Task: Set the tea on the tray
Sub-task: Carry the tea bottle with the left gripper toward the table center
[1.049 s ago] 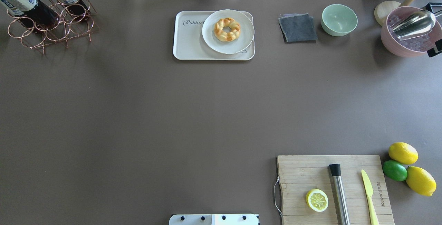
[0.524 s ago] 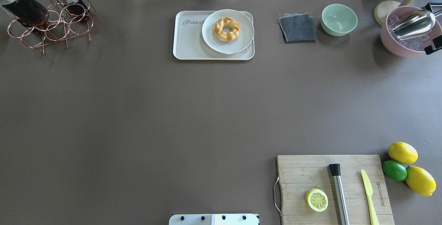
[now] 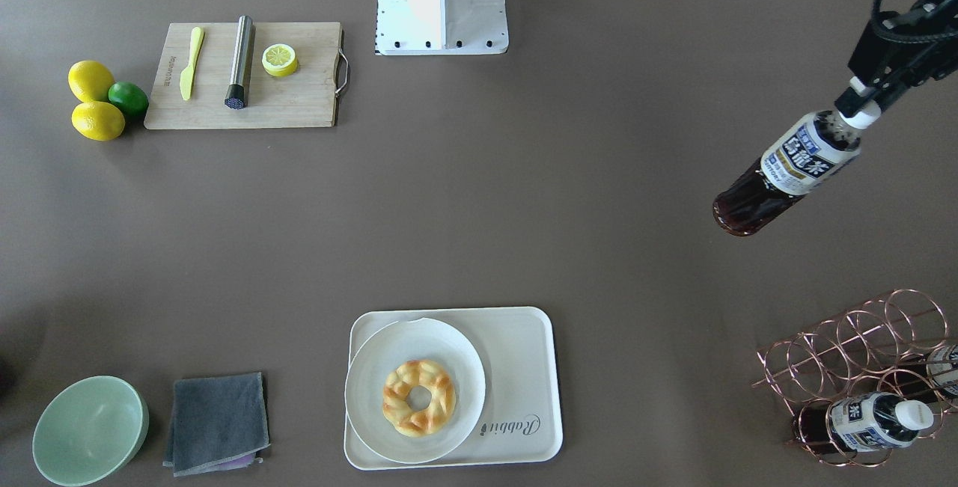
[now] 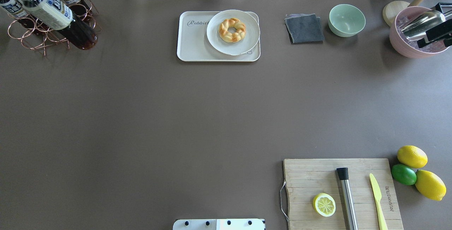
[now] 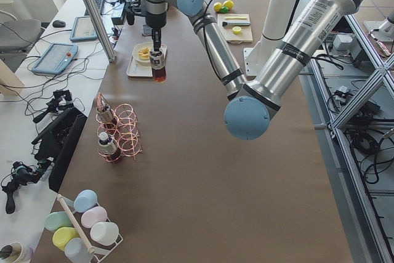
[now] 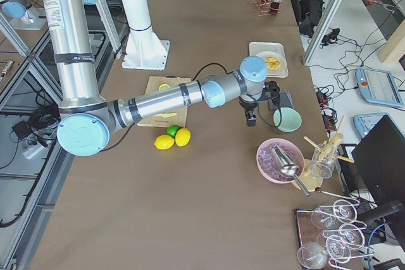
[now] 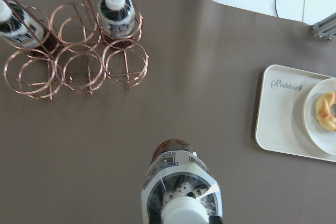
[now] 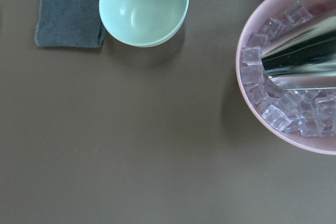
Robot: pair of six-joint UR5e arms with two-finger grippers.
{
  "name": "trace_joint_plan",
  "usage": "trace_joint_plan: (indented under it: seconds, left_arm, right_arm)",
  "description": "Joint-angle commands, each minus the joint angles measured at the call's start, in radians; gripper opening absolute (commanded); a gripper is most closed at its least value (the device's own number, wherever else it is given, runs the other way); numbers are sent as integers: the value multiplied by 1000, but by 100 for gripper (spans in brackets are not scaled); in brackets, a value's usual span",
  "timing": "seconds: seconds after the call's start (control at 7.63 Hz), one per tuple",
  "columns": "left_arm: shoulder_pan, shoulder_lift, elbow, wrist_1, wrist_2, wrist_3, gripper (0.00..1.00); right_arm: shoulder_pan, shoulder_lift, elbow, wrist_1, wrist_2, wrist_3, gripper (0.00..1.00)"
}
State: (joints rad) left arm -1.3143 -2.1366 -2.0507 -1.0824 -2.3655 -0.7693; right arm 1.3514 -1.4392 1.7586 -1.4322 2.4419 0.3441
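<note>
Read "Rabbit" in grey script near one corner of the tray [image 3: 524, 352] (upside down from across the tabletop [image 3: 524, 210], right way up from overhead). Made out large dark-blue characters on the white-and-blue label of the tea [image 3: 786, 173], with a line of small Latin letters beneath, too small to read with any confidence. Spotted a short line of print on the board [image 3: 299, 102] too, beside the yellow knife [image 3: 188, 60], likewise illegible.

Found the tea a small clear bottle of dark reddish-brown liquid, with a white cap on top and the label wrapped round the upper body. Held it by the cap in the left hand [image 3: 861, 107], with fingers clamped tight on either side. Hung it base-down above bare tabletop, near the copper rack [image 3: 861, 352] and well apart from the tray. Counted two more bottles [image 3: 872, 420] of the same kind in the rack. Saw a plate [image 3: 374, 367] with a ring of bread [image 3: 419, 397] filling the tray's half away from the script. Could not tell how far the right hand [image 6: 251, 117] was open, near the green bowl [image 6: 290, 118].
</note>
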Motion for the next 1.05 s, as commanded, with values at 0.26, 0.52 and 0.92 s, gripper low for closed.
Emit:
trace_joint_plan:
  seconds: [0.26, 0.52, 0.92]
  left_arm:
    - [337, -158, -57, 1, 170, -517, 0]
    - [485, -256, -17, 1, 306, -718, 0]
    - [567, -406, 128, 2, 321, -1083, 0]
  right_arm:
    - [-80, 91, 82, -1, -26, 306, 100]
    - [-106, 98, 82, -1, -75, 306, 100]
    - [-117, 94, 79, -1, -81, 306, 100]
